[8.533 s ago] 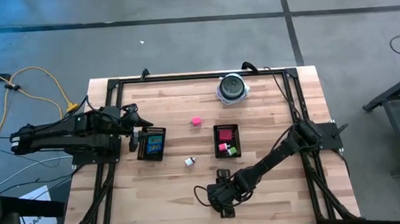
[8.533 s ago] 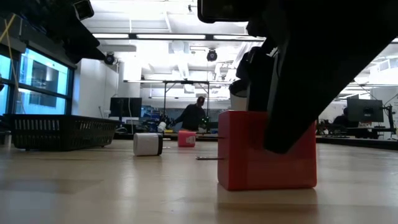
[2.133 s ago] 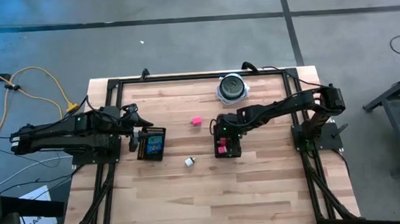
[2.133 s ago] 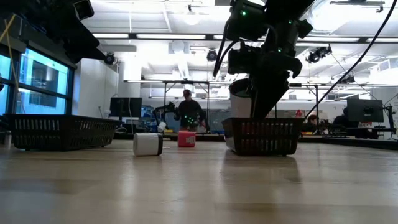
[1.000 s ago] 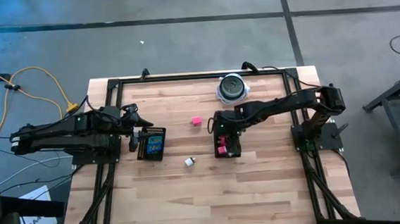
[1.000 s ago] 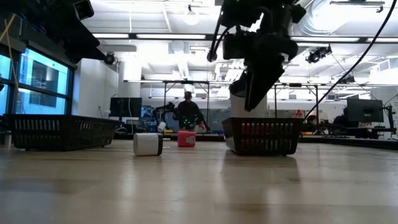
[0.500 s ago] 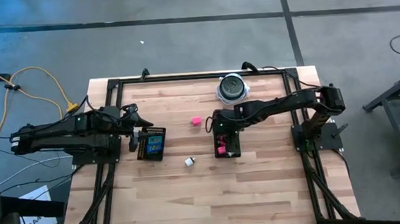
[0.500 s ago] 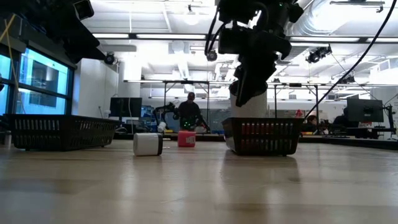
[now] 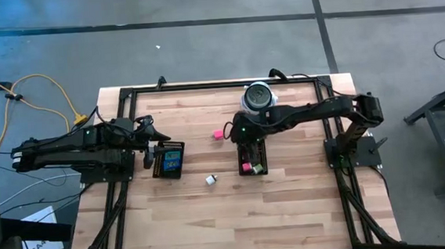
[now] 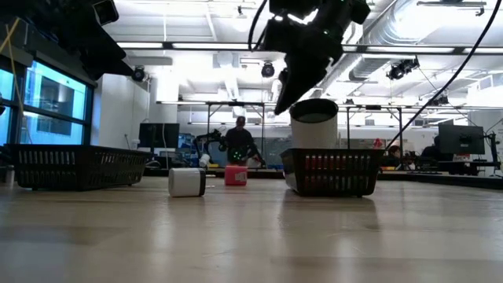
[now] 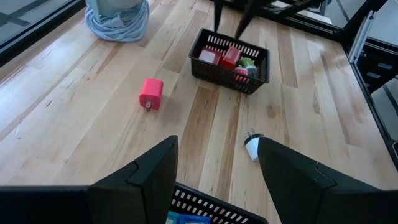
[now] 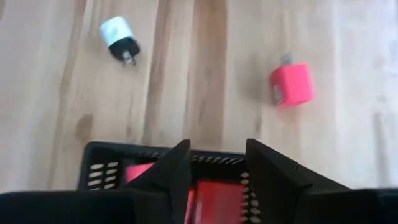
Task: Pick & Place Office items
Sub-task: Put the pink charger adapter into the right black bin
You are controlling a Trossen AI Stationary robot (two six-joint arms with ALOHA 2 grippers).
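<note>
Right gripper (image 9: 236,129): hangs in the air over the far end of the middle mesh tray (image 9: 252,155), between that tray and the loose pink block (image 9: 218,133). Its jaws stand slightly apart with nothing between them (the right wrist view shows the gap bare, with the tray rim below it).

Left gripper (image 9: 146,136): at the left side of the surface (image 9: 307,205), just beside the far end of the left mesh tray (image 9: 168,160). Its jaws are spread and empty.

Pink block: lies alone on the wood, just beside the right gripper on its left, well apart from both trays. In the right wrist view (image 12: 291,84) it sits ahead of the jaws and off to one side, not between them.

White piece (image 9: 210,179): lies on the surface between the two trays, toward the near edge, well apart from either gripper (a small plug, prongs showing in the left wrist view (image 11: 252,147)).

Middle tray contents: red blocks (image 11: 220,56) at the far end, pink (image 9: 247,167) and green (image 11: 248,62) pieces at the near end, all below and behind the right jaws.

Left tray contents: a teal and blue piece (image 9: 172,155) on darker ones, near the left jaws.

Round grey-and-black object (image 9: 257,98): at the far edge of the surface, beyond the right gripper.

Room behind: a person (image 10: 238,144) far off in the low view.
</note>
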